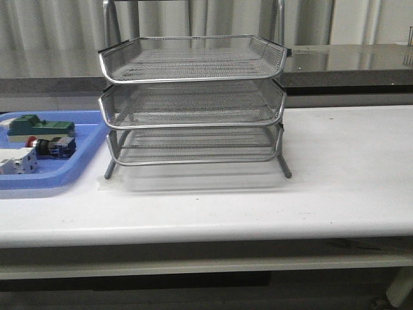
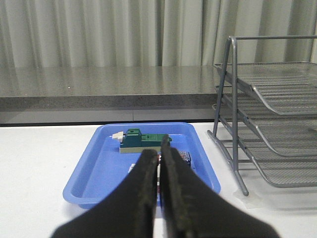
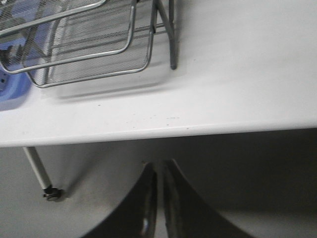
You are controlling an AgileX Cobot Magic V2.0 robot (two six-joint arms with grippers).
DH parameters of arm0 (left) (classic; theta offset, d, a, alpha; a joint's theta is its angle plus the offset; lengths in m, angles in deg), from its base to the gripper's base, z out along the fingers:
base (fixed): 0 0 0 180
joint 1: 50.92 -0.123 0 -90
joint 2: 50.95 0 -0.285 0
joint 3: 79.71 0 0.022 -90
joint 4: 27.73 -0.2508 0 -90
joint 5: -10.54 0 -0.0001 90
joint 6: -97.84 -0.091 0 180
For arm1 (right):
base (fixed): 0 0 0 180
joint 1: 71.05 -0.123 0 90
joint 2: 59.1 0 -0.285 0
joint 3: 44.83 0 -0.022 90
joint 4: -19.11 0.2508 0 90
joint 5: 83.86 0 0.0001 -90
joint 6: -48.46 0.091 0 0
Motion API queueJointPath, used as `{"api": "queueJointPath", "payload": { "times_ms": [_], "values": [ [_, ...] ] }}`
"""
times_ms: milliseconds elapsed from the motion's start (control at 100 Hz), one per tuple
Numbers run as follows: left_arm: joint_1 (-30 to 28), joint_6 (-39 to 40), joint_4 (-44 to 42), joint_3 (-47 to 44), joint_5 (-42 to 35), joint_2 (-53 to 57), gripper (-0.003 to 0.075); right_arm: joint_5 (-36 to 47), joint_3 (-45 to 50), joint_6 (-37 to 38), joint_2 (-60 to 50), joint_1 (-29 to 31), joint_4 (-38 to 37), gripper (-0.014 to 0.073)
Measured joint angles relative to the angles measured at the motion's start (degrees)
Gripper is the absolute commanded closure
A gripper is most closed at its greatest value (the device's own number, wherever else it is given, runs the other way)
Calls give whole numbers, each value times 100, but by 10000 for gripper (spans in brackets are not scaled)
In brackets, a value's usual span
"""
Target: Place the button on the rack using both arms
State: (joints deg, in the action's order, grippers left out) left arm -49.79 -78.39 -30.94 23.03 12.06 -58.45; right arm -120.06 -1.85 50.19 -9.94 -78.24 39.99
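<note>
Fingers of the left gripper [image 2: 159, 163] and right gripper [image 3: 158, 171] are pressed together, empty. The button [image 1: 50, 147] lies in the blue tray [image 1: 84, 165] beside the rack [image 1: 193, 103]; probably light, rigid, best pinched across its black body

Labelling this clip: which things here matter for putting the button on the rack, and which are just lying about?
Job: button, rack, left gripper, right gripper.
Lying about: blue tray, green block, white block.
</note>
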Motion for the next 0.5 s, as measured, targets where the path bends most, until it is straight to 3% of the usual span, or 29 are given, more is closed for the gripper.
{"api": "queueJointPath", "payload": {
  "times_ms": [140, 350, 500],
  "values": [
    [0, 0, 0, 0, 0, 0, 716, 122, 0, 0, 303, 0, 521, 235],
    [0, 0, 0, 0, 0, 0, 716, 555, 0, -41, 1017, 0, 1049, 230],
    [0, 0, 0, 0, 0, 0, 716, 989, -52, -627, 1654, 0, 1788, 230]
  ]
}}
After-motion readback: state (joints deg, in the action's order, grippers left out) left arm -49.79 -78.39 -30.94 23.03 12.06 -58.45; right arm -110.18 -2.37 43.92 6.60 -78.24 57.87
